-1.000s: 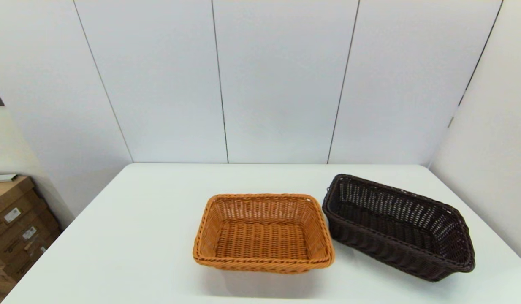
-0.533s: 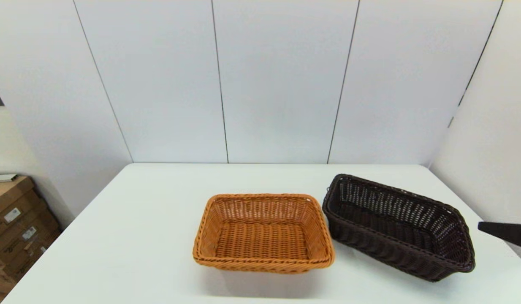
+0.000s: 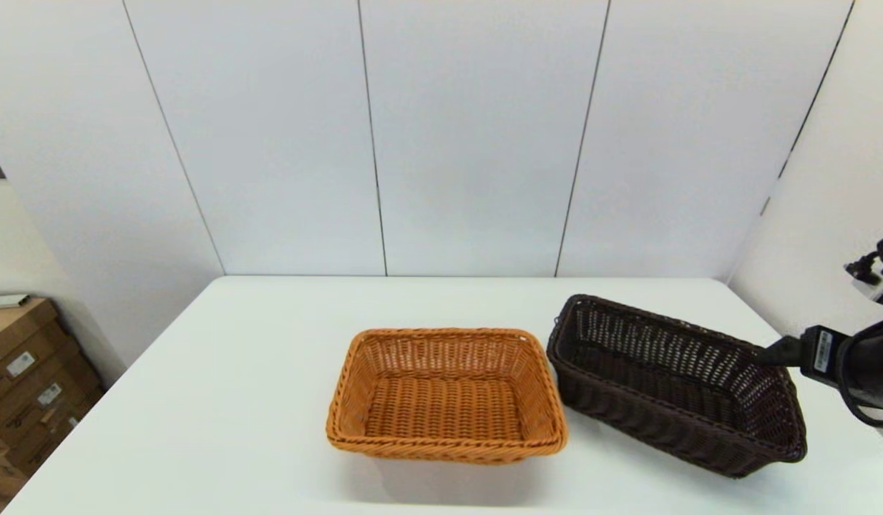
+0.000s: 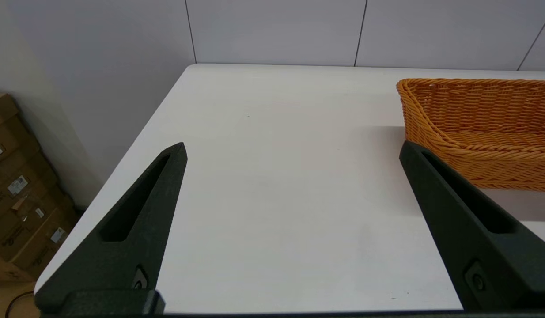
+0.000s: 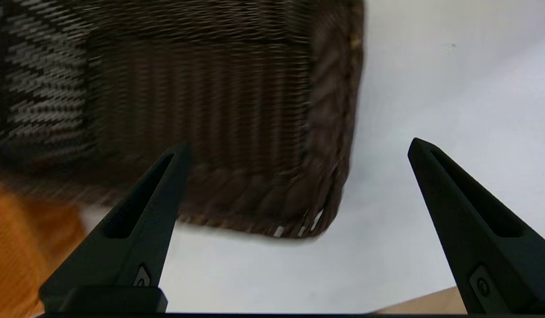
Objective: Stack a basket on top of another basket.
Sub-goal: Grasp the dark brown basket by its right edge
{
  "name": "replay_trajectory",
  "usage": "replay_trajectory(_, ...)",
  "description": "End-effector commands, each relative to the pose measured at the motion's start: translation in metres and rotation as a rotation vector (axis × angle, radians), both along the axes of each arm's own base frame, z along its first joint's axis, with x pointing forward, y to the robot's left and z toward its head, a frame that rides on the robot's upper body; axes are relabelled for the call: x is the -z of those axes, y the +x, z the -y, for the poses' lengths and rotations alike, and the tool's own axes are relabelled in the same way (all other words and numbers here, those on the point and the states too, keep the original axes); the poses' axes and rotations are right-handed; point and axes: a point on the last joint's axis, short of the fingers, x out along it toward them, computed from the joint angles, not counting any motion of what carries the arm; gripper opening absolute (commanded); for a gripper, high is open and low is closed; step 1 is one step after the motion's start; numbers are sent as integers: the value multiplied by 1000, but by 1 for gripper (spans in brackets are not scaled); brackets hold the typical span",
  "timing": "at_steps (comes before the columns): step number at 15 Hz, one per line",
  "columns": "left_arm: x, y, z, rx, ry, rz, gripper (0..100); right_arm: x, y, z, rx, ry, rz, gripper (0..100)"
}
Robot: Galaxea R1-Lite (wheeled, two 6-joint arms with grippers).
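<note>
Dark brown basket (image 3: 674,386): rectangular woven wicker with openwork sides and a braided rim; it rests on the white table (image 3: 255,400) at the robot's right, set at an angle to the table edge, upright and empty.
Orange-tan basket (image 3: 445,395): rectangular woven wicker with a braided rim; it rests on the table near the middle, upright and empty. Its right rear corner lies just beside the left end of the dark brown basket; whether the two touch cannot be told.
Stack state: the two baskets stand side by side; neither is on the other.
Right gripper (image 5: 299,148): it enters the head view from the right edge, above the right end of the dark brown basket. Jaws spread wide, holding nothing. In the right wrist view one finger (image 5: 135,229) overlaps the basket's long side wall, the other lies over bare table.
Left gripper (image 4: 292,150): above the left part of the table, beside the orange-tan basket and apart from it. Jaws spread wide, holding nothing.
Surroundings: cardboard boxes (image 3: 26,386) stand on the floor left of the table.
</note>
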Motion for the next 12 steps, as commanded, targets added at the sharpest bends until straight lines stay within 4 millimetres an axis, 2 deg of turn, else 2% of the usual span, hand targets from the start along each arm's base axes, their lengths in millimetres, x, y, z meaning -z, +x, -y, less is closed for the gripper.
replay_trajectory(1,0,0,0,-1,0,-1,100,37,24,14,48,21,-141,100)
replay_trajectory(9,0,0,0,-1,0,-1,100,78,48,22,56,36,-212,100)
replay_trajectory(12,0,0,0,-1,0,-1,100,84,51,23,58,39,-224,100)
